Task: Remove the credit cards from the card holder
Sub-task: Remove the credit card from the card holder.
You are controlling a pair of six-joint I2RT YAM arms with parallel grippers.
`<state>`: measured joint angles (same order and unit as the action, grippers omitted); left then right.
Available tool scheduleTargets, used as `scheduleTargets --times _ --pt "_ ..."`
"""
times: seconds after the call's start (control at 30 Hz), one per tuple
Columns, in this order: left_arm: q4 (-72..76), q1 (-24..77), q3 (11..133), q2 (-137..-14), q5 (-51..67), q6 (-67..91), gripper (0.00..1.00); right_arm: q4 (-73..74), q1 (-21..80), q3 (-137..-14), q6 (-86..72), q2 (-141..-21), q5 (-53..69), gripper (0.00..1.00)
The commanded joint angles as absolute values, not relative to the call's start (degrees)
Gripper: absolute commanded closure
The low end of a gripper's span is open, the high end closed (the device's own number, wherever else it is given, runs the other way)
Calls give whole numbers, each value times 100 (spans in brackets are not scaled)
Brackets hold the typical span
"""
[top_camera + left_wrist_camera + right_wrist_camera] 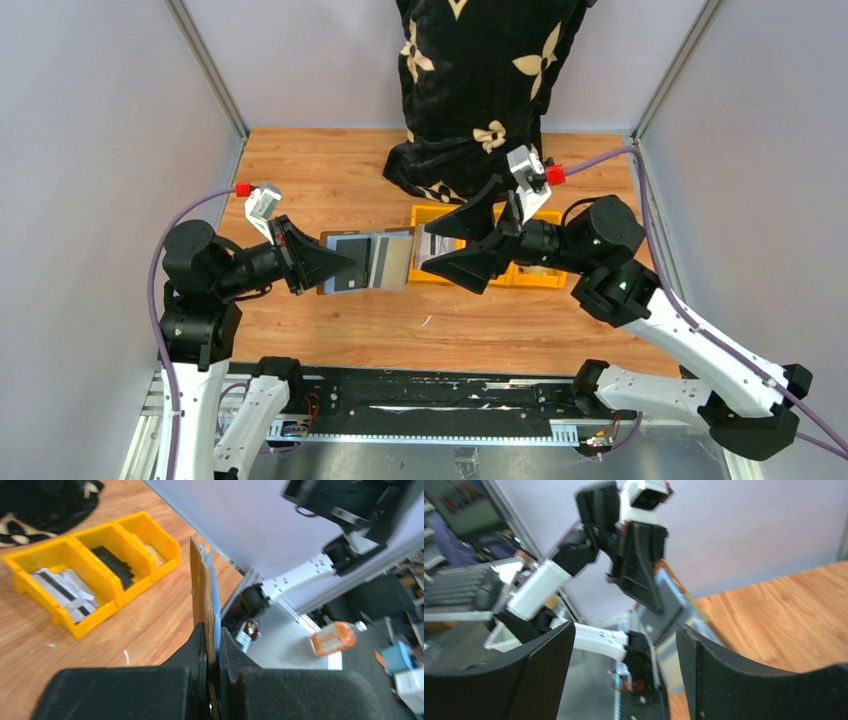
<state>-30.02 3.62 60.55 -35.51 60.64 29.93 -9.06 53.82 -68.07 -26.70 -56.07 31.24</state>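
**Mid-air handoff:** L gripper [342, 266] is pinching the card holder [368, 262] by one edge. It is holding it open in the air just beside the yellow bins [100, 615], on their L-arm side. Credit cards [349, 258] are showing in its pockets, so the job is looking only partly done. R gripper [426, 250], jaws spread wide and gripping nothing, is hovering over the bins' end compartment nearest the holder, facing it. Binned cards [65, 592] are lying in that compartment, w/ dark items [112, 564] in the middle one.

**Risks, as judged:**
- The holder is hanging from a thin edge pinch, so a pull toward the bins is risking dragging the whole wallet out of the L fingers rather than freeing a card.
- W/ jaws this wide, R is risking closing on leather + card together, or on two stacked cards.
- A mis-aimed finger is threatening to fold the holder shut.
- Any card slipping loose btwn holder and bins is heading for the table [330, 190], not a compartment.
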Motion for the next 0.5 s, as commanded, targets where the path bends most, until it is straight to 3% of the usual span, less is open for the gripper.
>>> scheduleTargets --times 0.0,0.47 --pt "-3029 363 6304 -3590 5301 2769 100 -1925 5624 -6238 -3934 -6060 3092 24" --pt "-2304 361 6127 -3558 5966 3747 100 -2911 5722 -6033 -4626 -7242 3643 23"
